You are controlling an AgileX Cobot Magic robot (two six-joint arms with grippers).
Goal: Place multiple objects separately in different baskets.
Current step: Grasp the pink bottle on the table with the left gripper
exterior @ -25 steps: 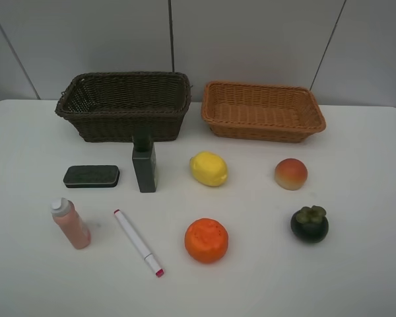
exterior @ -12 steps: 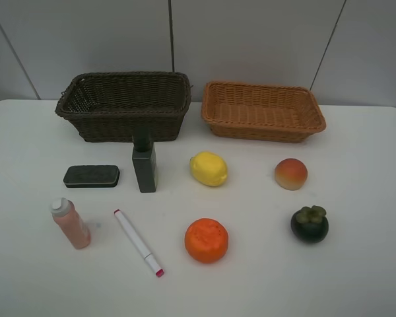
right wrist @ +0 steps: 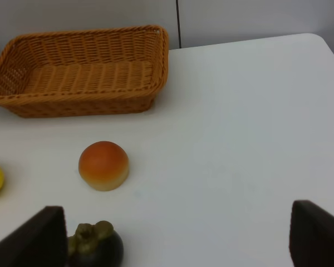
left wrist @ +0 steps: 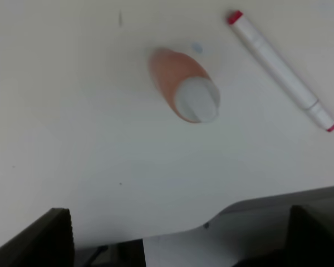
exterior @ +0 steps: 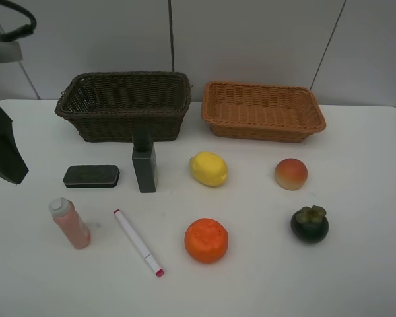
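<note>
Wicker is forming the dark brown basket (exterior: 122,105) and the orange-tan basket (exterior: 263,111), both sitting apparently empty at the back of the white table (exterior: 369,198). The left gripper (left wrist: 178,222) is moving in toward the upright pink bottle (left wrist: 186,92) at the table's front left, jaws spread wide, holding nothing. The right gripper (right wrist: 175,222) is gaping equally empty well away from the peach (right wrist: 103,165). A finger clipping the slim bottle could be toppling it against the marker (left wrist: 281,69) lying nearby. Fingertips are showing only as dark corners, and the right arm is missing from the high view.
</note>
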